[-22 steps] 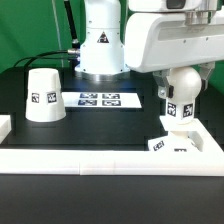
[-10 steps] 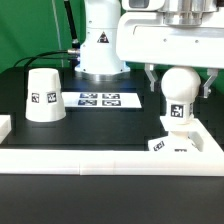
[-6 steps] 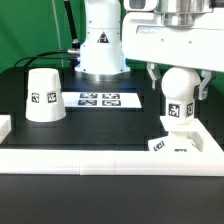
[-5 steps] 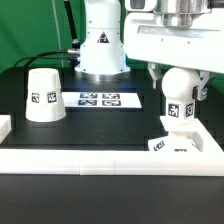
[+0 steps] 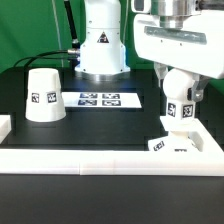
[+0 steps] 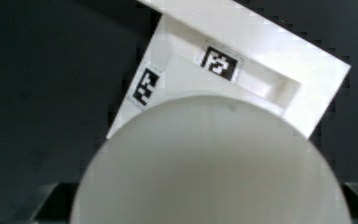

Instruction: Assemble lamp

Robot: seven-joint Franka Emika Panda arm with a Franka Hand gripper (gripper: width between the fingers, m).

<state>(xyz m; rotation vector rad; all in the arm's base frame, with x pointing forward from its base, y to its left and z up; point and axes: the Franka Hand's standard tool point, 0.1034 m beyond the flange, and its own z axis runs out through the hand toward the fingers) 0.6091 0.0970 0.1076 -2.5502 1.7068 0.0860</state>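
The white ball-shaped bulb (image 5: 177, 88) stands upright on the low sloped base (image 5: 176, 141) at the exterior view's right, its tag facing the camera. My gripper (image 5: 180, 98) comes down from above, one finger on each side of the ball, shut on the bulb. In the wrist view the bulb (image 6: 202, 165) fills the lower middle of the frame, with the tagged base (image 6: 229, 62) beyond it. The cone shade (image 5: 43, 95) stands wide end down at the exterior view's left, apart from the gripper.
The marker board (image 5: 100, 99) lies flat between the shade and the base. A white raised wall (image 5: 100, 156) runs along the front of the black table. The robot's white body (image 5: 100, 45) stands at the back.
The gripper has stayed over the bulb with its fingers shut on the ball. Bulb, base and shade have stayed in place.
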